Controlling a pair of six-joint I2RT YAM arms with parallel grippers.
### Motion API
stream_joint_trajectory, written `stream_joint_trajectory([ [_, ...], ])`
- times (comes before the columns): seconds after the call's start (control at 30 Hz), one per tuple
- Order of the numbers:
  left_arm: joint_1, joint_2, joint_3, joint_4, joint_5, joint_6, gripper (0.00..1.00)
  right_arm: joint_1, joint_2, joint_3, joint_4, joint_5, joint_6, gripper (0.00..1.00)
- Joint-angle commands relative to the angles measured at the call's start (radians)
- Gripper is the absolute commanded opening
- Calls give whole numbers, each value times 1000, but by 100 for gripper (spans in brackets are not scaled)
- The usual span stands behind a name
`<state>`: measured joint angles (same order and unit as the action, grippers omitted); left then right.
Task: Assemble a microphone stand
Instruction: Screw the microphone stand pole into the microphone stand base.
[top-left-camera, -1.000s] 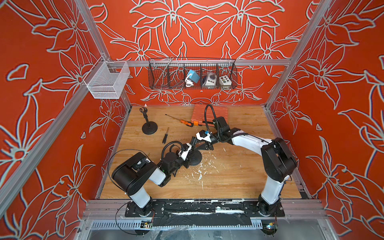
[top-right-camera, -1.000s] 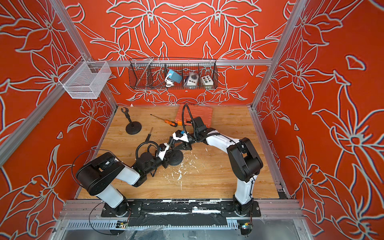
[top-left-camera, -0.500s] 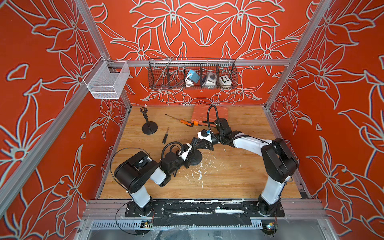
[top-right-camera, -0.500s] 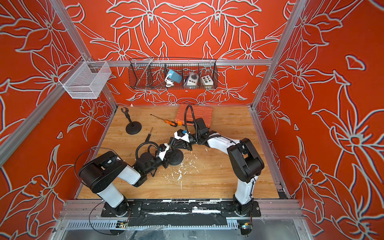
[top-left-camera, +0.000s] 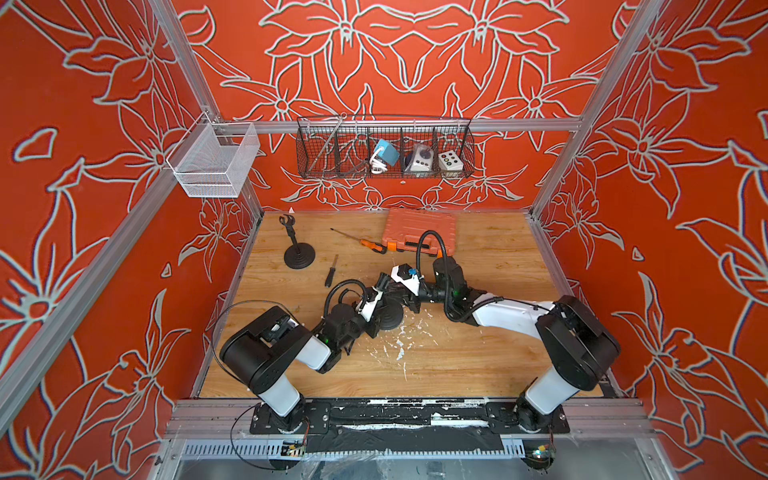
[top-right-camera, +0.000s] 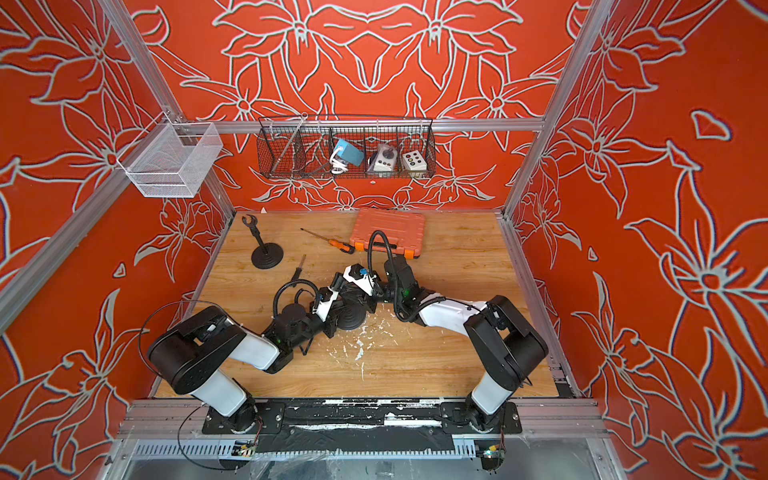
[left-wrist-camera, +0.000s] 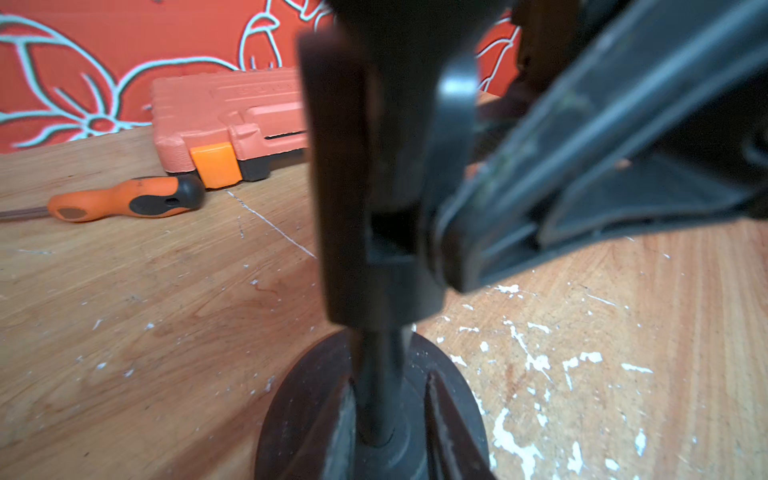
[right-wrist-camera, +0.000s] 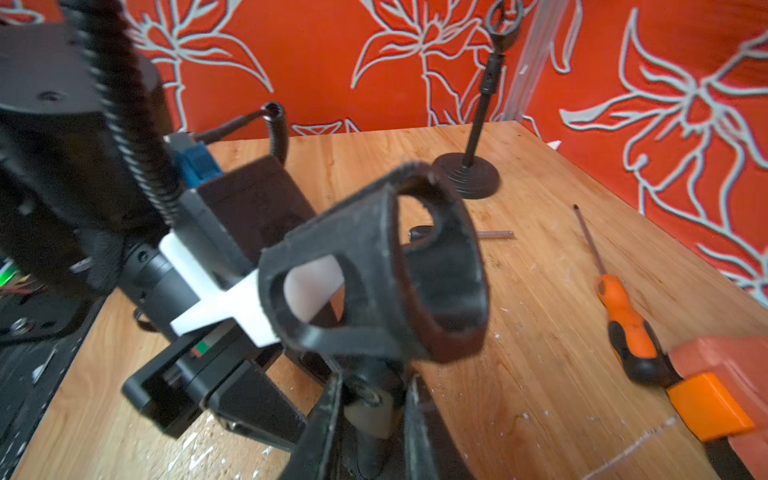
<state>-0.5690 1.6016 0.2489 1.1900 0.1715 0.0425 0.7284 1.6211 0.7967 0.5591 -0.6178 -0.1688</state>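
Left gripper (left-wrist-camera: 388, 382): fingers (left-wrist-camera: 440, 415) are noted only narrowly parted, straddling the pole (left-wrist-camera: 376, 415) low down, just above the base (left-wrist-camera: 291, 415). A sliver of gap is seen on one side, so the pole is judged not clamped. Right gripper (right-wrist-camera: 374, 384): fingers (right-wrist-camera: 322, 415) are closed on the swivel neck under the mic clip (right-wrist-camera: 365, 249), which sits tilted at the pole's top. The stand is found mid-bench (top-left-camera: 457, 365), with both arms crowded onto it. Risk: if the clip is twisted or pressed while the pole is unclamped, the whole stand may be spun or tipped on its base instead of being tightened. Whether the thread is seated cannot be told, so cross-threading is possible. The two grippers are nearly touching and could be knocked together. An orange screwdriver (right-wrist-camera: 623, 316) and a tool case (left-wrist-camera: 232, 108) lie near and could be struck if the stand is dragged.
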Motion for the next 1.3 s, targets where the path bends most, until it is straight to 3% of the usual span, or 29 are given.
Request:
stream_joint_trajectory([
  [0.0, 4, -52, 36, 53, -15, -5, 27, 64, 18, -73, -73, 268, 112, 0],
  [0.27, 18, -68, 51, 65, -9, -23, 27, 115, 19, -115, -31, 336, 197, 0],
  [0.53, 18, -73, -1, 44, -14, 10, 26, 114, -35, -96, -44, 238, 165, 1],
  [0.7, 17, -140, -48, 11, -26, -13, 33, 112, -39, -66, -73, 173, 157, 16],
  [0.8, 17, -213, -67, -80, -47, -27, 39, 111, -46, -57, -72, 171, 162, 37],
  [0.97, 17, -353, -79, -259, -76, -34, 43, 95, -83, -54, -59, 140, 190, 59],
  [1.27, 18, -441, -62, -398, -61, -16, 49, 41, -215, -79, -203, 150, 152, 64],
])
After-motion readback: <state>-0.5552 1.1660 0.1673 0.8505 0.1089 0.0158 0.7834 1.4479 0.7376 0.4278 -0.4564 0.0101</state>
